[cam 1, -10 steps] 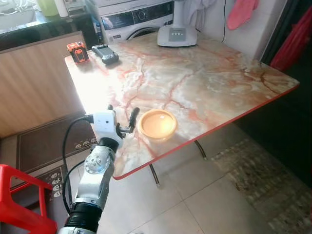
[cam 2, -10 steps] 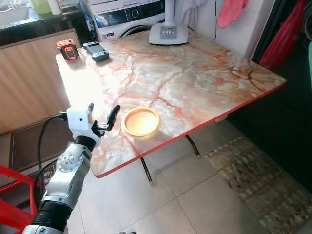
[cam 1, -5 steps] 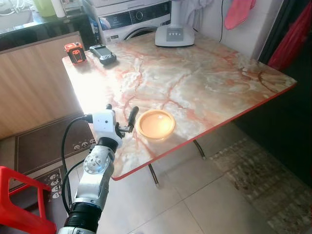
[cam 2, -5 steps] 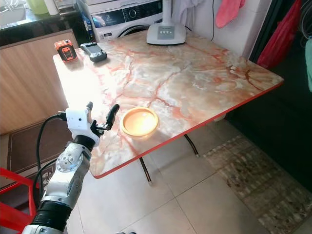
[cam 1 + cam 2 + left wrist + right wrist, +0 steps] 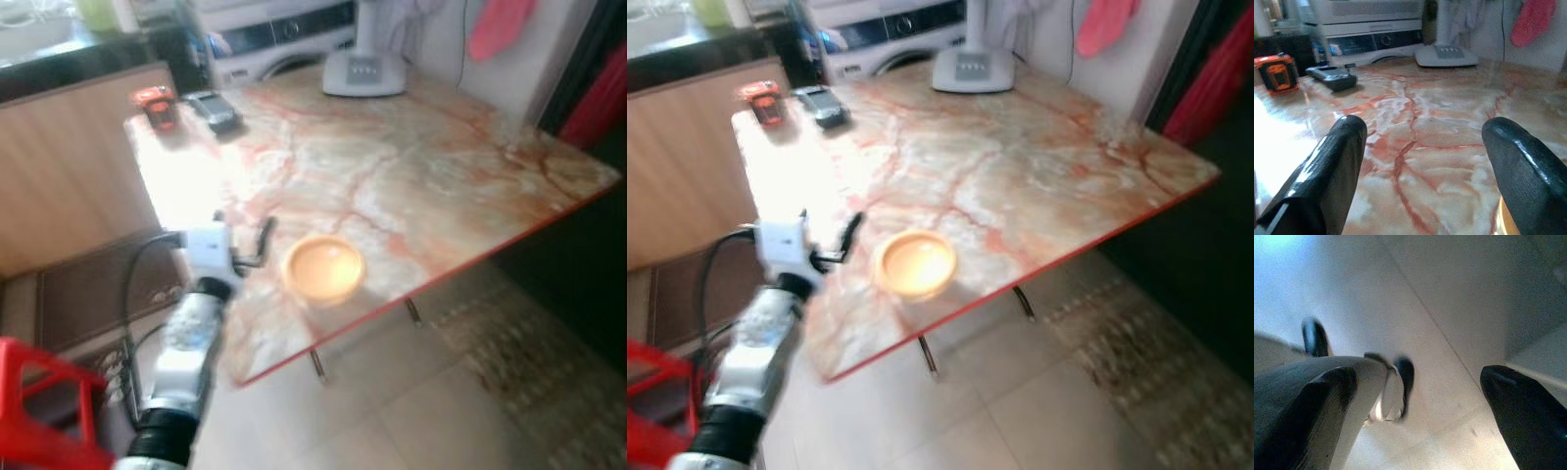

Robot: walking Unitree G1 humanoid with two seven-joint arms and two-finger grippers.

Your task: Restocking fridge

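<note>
Eye views, blurred: a marbled, red-edged surface point(image 5: 421, 166) fills the centre, a washing machine point(image 5: 279, 39) at upper centre; the left tool point(image 5: 245, 257), at lower left, is spread wide and empty beside a shallow orange bowl point(image 5: 324, 269). Left wrist view: the fingers point(image 5: 1334, 166) hover above the surface. Right wrist view: the right tool point(image 5: 1415, 401), released, hangs over tiled floor point(image 5: 1449, 308).

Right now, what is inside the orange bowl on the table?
The orange bowl looks empty, only its smooth orange bottom. The picture is blurred, so something small or thin inside could be missed.
</note>
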